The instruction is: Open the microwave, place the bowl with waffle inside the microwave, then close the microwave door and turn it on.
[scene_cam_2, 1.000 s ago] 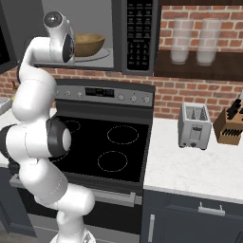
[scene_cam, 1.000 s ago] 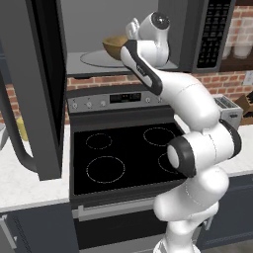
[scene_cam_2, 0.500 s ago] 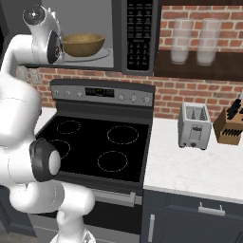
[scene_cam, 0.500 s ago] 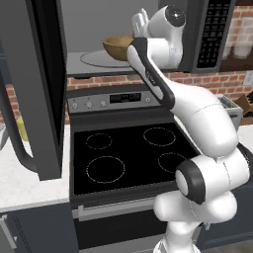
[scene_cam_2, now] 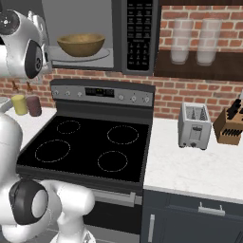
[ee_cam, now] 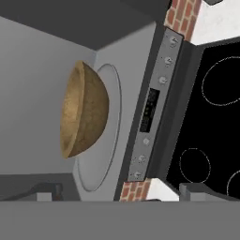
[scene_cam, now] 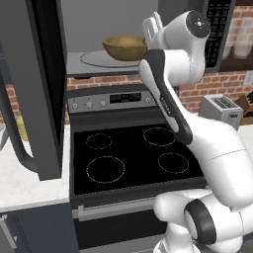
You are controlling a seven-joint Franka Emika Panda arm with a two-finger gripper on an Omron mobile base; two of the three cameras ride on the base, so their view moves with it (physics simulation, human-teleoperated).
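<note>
Inside the dark-grey box microwave (scene_cam_2: 95,35), at twelve o'clock above the black four-ring stove (scene_cam_2: 85,147), you see the round brown wooden bowl (scene_cam: 125,47) sitting on the round glass turntable (scene_cam: 101,59). The big dark-grey microwave door (scene_cam: 42,89) stands swung open at nine o'clock. Your white fingers (scene_cam: 154,28) are spread wide, released, holding nothing, just at the bowl's three o'clock side.

One bowl (scene_cam_2: 80,44) is seen in one microwave (scene_cam_2: 90,28). Two jars (scene_cam_2: 26,105), two glasses (scene_cam_2: 194,42), one toaster (scene_cam_2: 194,126) and four stove rings (scene_cam_2: 113,161) are counted.
</note>
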